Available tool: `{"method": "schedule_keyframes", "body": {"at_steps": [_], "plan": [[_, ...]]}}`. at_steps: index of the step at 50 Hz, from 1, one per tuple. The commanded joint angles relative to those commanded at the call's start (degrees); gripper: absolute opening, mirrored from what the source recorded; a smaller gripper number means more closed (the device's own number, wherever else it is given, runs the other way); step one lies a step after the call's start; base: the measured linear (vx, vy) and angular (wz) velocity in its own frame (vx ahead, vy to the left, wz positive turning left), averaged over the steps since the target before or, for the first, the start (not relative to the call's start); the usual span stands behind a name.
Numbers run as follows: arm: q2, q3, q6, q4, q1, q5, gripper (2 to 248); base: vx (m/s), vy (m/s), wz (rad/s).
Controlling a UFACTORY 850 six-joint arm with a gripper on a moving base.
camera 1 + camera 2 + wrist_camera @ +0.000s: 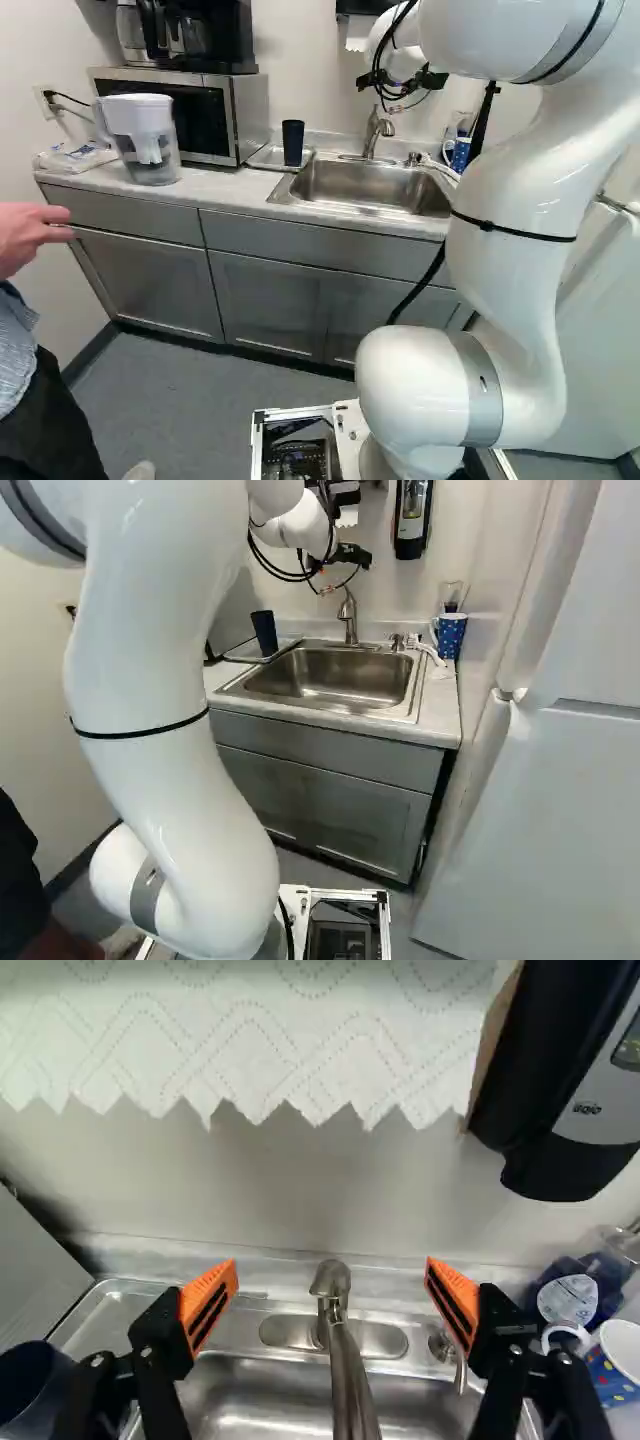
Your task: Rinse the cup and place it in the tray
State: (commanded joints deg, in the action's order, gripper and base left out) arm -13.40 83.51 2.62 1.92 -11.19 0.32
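Pale counter (228, 190) — steel sink (365, 184) inset, microwave (240, 112) beside pitcher (147, 135).

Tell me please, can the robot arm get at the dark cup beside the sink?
Probably yes: the claw is open and nothing seems to block the cup, but the faucet stands close.

Can see only part of the dark blue cup (38, 1392), paper towel (240, 1035) and soap dispenser (560, 1090), cut by the wrist view's edges.
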Motion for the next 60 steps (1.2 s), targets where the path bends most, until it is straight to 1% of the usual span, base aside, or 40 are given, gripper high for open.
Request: {"method": "schedule_keyframes", "body": {"at_steps": [27,60], "plan": [[7.82,-8.48,0.0,0.0,-0.81,-7.66,247,0.0,0.0,0.0],[14.43,-15.24,0.0,0.0,-1.62,-17.46,247,0.0,0.0,0.0]]}}
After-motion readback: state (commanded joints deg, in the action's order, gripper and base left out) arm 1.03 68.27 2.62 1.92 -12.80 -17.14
